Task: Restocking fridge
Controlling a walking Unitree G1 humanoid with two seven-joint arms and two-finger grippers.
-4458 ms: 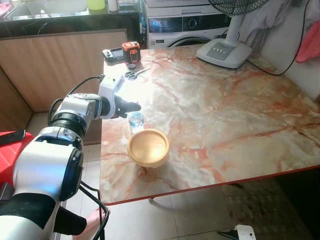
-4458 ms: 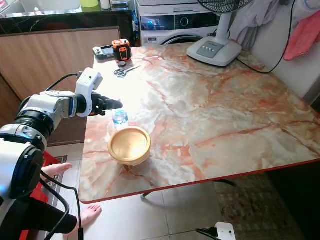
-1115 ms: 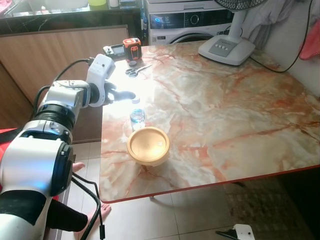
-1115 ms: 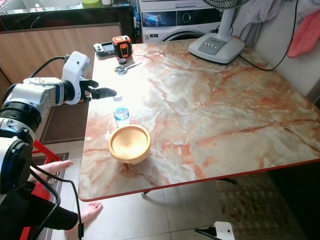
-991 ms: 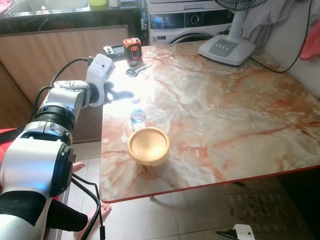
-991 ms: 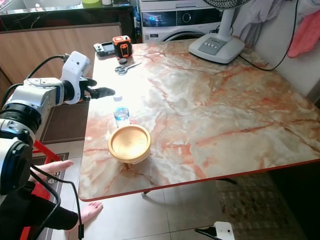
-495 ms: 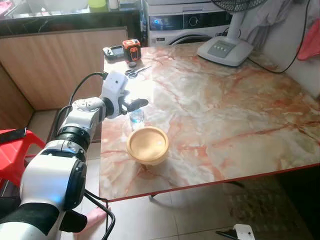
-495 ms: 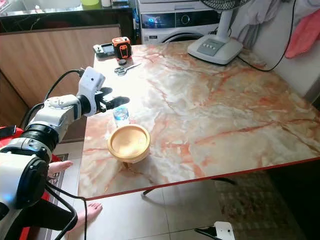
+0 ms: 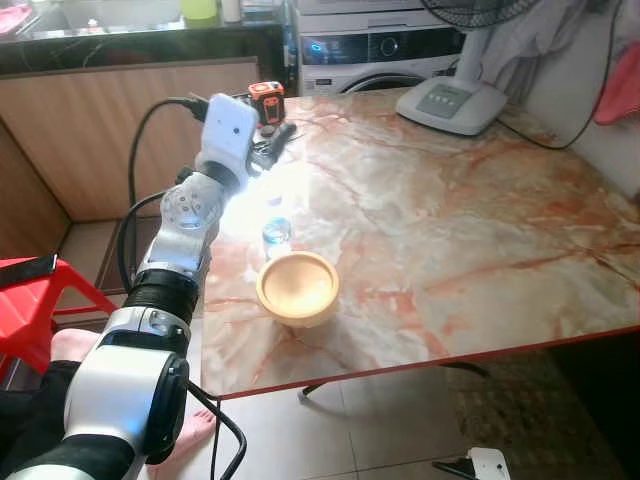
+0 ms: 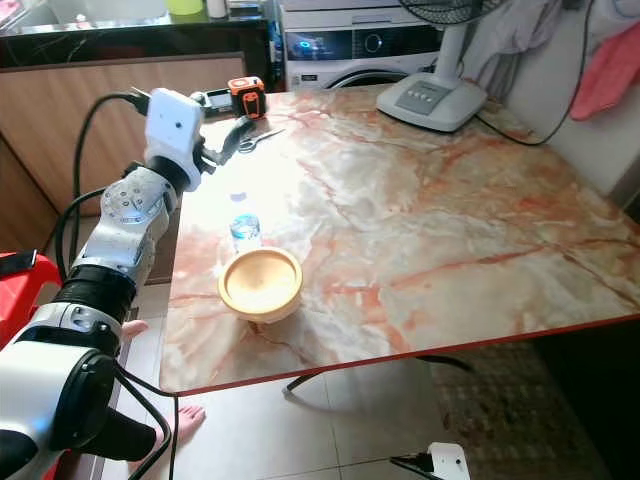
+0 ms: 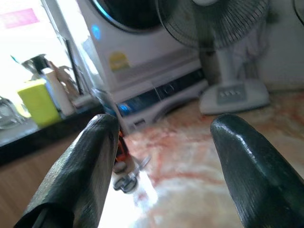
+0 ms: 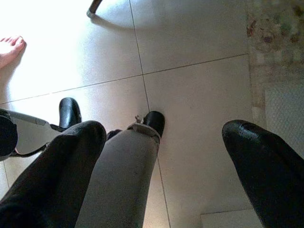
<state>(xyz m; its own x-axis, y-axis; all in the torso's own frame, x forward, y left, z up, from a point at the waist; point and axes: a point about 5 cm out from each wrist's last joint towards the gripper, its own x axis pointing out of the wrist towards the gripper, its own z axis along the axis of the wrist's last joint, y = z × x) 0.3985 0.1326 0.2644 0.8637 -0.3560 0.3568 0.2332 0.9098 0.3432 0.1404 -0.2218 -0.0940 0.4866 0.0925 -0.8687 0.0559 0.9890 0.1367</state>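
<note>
The small water bottle (image 9: 277, 232) stands on the marble table (image 9: 480, 230) just behind the wooden bowl (image 9: 297, 288), not yet picked up, so the restocking looks barely begun. The left gripper (image 9: 277, 139) is raised above the table's far corner, fingers spread and empty; the right gripper (image 12: 161, 156) hangs over the floor, also released

The bench (image 9: 450, 230) had a glossy, marble-patterned top. The bowl (image 9: 297, 288) looked like smooth, matt wood. The bottle (image 9: 276, 232) was clear plastic. The left gripper (image 11: 161, 161) had textured glossy black fingers (image 11: 85, 166). The floor (image 12: 190, 71) was smooth, lightly glossy tile.
</note>
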